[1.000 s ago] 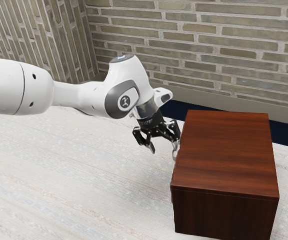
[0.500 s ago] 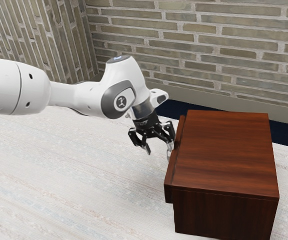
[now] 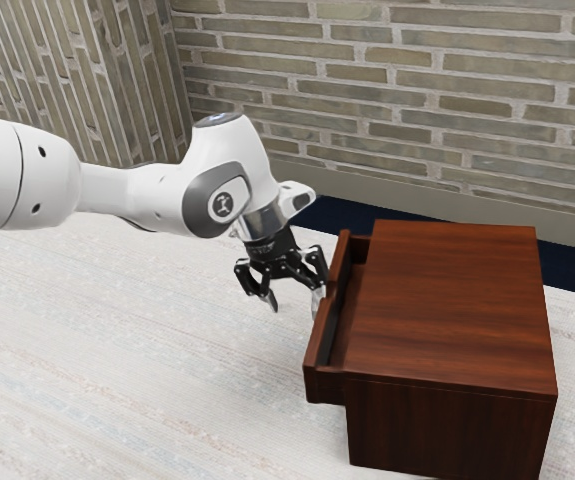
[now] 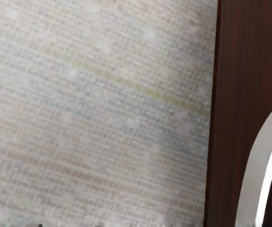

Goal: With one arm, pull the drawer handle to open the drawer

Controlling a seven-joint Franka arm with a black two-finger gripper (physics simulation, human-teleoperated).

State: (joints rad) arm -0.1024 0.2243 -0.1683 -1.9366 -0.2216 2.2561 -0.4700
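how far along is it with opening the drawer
Done: the drawer stands partly out of the cabinet, a dark gap showing behind its front. In hand: the gripper is open, one finger by the handle on the drawer's front. Left: pulling it further out; it looks only a little way open.

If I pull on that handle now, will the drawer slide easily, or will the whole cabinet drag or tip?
The drawer stands partly out with its front square to the cabinet, so it probably slides straight. The cabinet looks broad, low and solid, so tipping seems unlikely. The handle looks like rigid metal and should not flex.
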